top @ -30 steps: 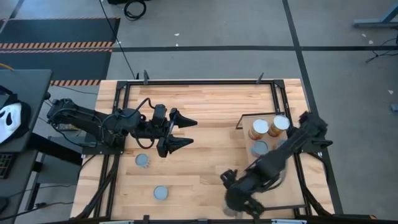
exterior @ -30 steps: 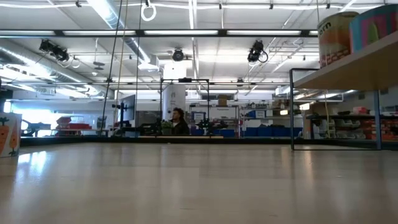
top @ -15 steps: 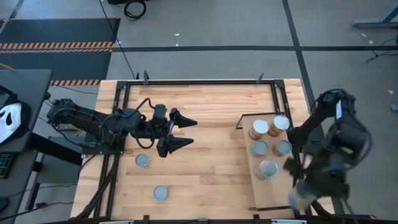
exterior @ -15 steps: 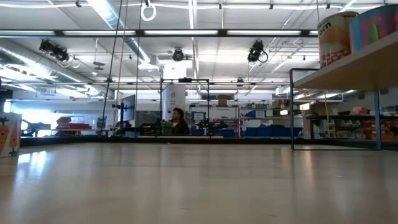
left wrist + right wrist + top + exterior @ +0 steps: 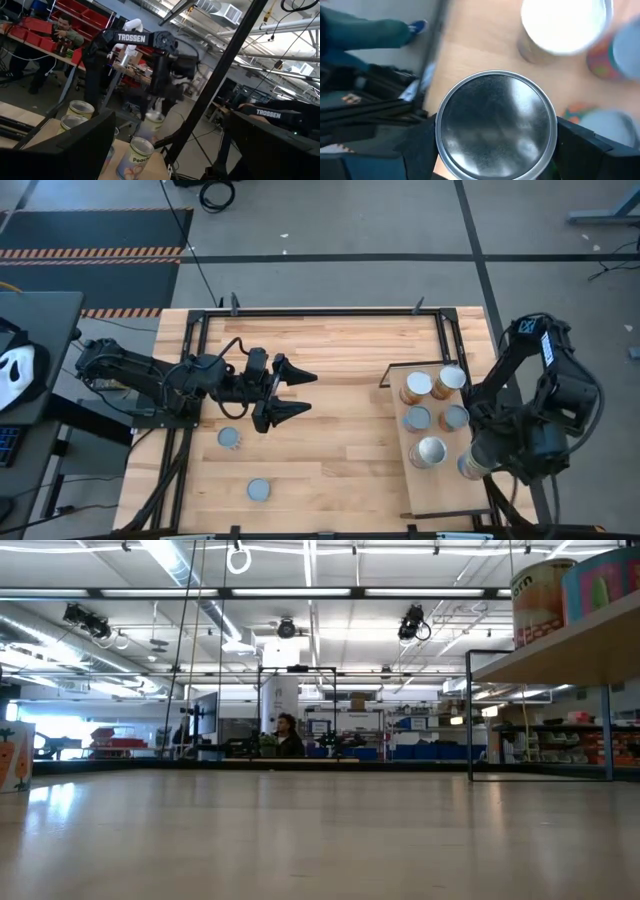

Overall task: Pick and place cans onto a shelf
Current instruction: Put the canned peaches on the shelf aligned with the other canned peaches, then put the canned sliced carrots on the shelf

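From above, we see the right claw (image 5: 478,462) over the shelf (image 5: 432,492) at the table's (image 5: 340,370) right edge, gripping a can (image 5: 470,464); a second ago that arm reached low toward the table's front edge, half a second ago it was swinging out past the right edge, and now it is still moving above the board beside the shiny can (image 5: 428,451). We judge the carried can is about to be set down as the sixth on the shelf, next to four more cans (image 5: 432,398) toward the shelf's far end. Two grey cans (image 5: 244,465) remain on the table near its front left corner, and the left claw (image 5: 288,393) waits open above the table's left half, unmoved. At table height, nothing has changed: only the shelf's underside and three cans' painted sides show, no arm. The left wrist view catches the right arm lowering a blurred can (image 5: 152,122). The right wrist view shows the held can's lid (image 5: 496,125) filling the frame between the dark fingers (image 5: 417,145), hiding the spot beneath it.
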Robot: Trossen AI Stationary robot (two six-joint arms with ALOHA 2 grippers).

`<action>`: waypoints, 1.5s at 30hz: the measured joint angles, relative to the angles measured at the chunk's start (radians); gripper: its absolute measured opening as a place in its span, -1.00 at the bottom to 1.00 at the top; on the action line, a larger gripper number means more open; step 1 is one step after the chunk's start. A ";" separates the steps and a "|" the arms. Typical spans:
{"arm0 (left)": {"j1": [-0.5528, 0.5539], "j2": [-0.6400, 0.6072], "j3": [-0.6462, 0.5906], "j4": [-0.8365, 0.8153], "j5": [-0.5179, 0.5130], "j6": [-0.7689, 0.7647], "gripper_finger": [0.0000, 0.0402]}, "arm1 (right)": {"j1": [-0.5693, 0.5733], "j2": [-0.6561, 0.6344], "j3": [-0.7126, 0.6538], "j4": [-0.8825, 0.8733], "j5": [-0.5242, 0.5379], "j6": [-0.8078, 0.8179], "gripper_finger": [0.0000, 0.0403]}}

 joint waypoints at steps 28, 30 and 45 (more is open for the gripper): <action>0.000 0.000 0.000 0.000 0.000 0.000 0.97 | 0.009 -0.101 -0.275 0.056 0.019 0.115 0.81; 0.000 0.000 0.000 0.000 0.000 0.000 0.97 | 0.009 -0.105 -0.256 0.048 0.020 0.131 0.81; 0.000 0.000 0.000 0.000 0.000 0.000 0.97 | -0.257 -0.067 0.005 0.191 0.422 -0.011 0.78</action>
